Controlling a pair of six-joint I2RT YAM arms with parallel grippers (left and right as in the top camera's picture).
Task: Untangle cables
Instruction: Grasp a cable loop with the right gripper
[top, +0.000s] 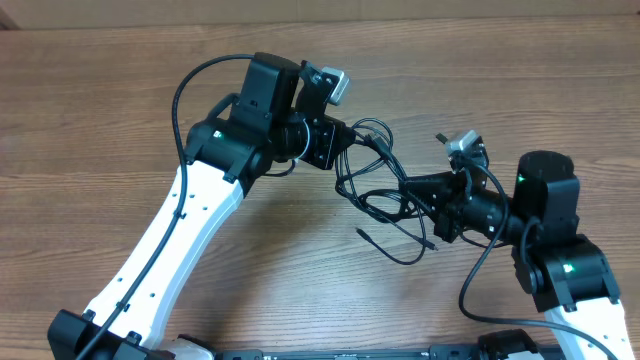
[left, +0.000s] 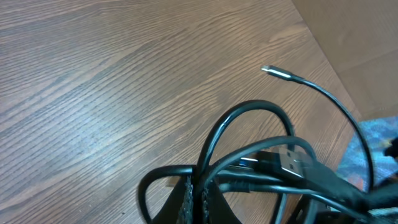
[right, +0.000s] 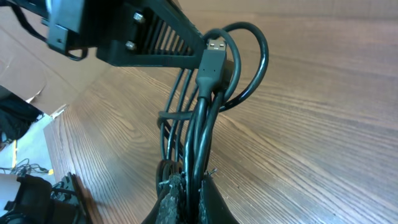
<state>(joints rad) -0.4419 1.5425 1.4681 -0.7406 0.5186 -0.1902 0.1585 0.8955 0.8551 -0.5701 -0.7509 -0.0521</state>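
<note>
The cables are a tangled bundle of thin black cords held between my two grippers above the wooden table. My left gripper is shut on a loop of the bundle; in the left wrist view the cords run across its fingertips, and one loose plug end sticks out. My right gripper is shut on several strands; in the right wrist view they pass between its fingers, with a USB plug above. Loose ends trail toward the table's front.
The left arm's black gripper body fills the upper left of the right wrist view. A light floor and cardboard lie beyond the table's edge. The arm bases stand at the front edge.
</note>
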